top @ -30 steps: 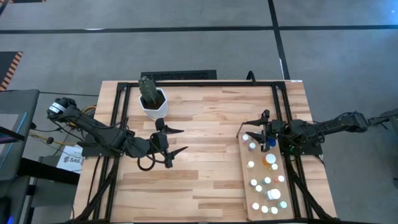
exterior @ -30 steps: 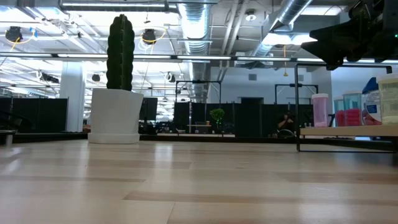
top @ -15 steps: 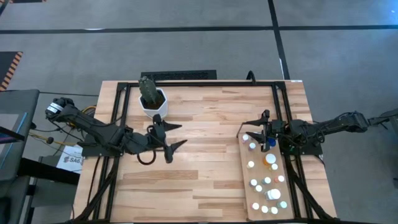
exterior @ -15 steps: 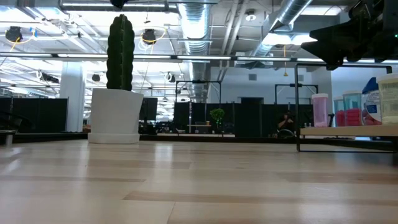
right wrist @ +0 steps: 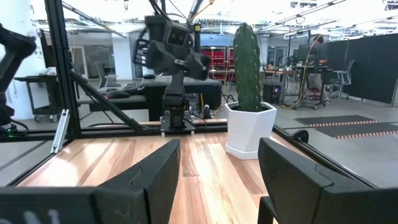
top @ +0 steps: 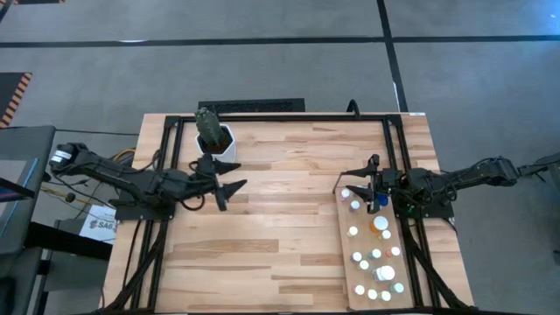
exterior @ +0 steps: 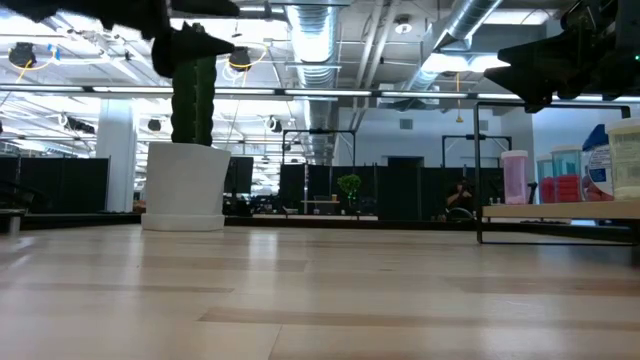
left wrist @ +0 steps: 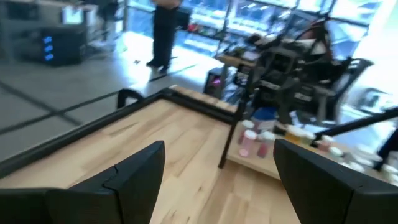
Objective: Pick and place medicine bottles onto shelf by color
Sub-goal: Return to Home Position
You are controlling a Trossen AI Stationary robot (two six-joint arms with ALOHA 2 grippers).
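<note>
The shelf (top: 344,271) lies along the right side of the tabletop (top: 280,227) and carries all the medicine bottles (top: 379,224) in view, white caps dotted down its length with an orange one near the middle. From above, most body colours are hidden under the caps. In the low view the shelf (exterior: 560,210) is cut off at the picture's edge, showing only a pink bottle (exterior: 514,177) and a few others.

A white pot (top: 216,147) holding a cactus (exterior: 193,95) stands at the far left of the tabletop.

The left gripper (top: 238,175) hangs just beside the pot, fingers spread and empty; in the low view its arm is a dark blur across the top of the cactus. The left wrist view is smeared, the bottles only small shapes under the other arm.

The right gripper (top: 359,171) hovers at the shelf's far end, fingers (right wrist: 155,174) released and holding nothing.
</note>
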